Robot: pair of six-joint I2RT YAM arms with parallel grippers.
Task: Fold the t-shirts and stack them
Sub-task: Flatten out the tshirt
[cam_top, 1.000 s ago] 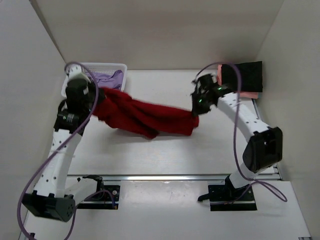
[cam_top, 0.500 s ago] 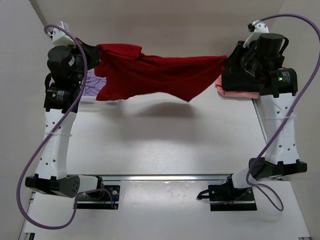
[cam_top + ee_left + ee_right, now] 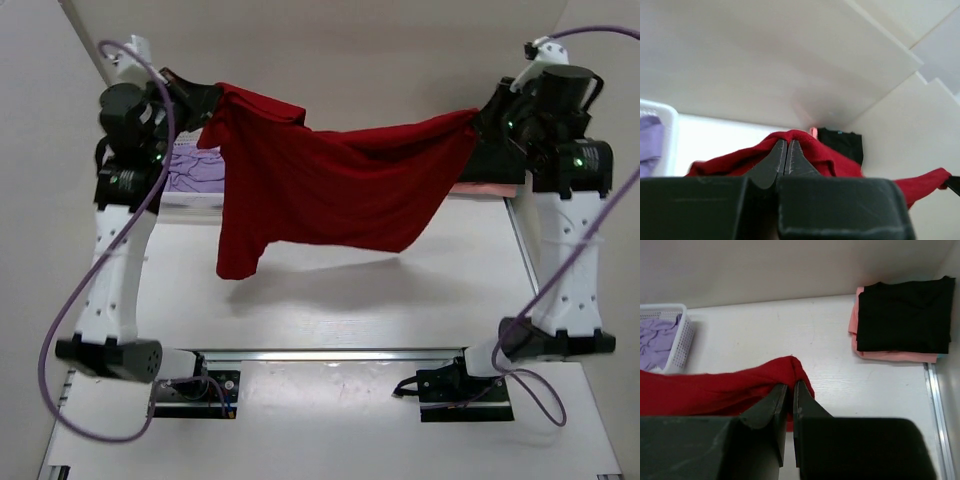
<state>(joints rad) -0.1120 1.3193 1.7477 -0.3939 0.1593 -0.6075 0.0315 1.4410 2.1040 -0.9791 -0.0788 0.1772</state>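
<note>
Once bunched, red t-shirt [image 3: 330,195] (higher) unfurled.

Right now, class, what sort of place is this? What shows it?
Probably a robot lab bench: left arm and right arm bolted to a table, plain walls boxing it in, a red shirt held up between the arms.
</note>
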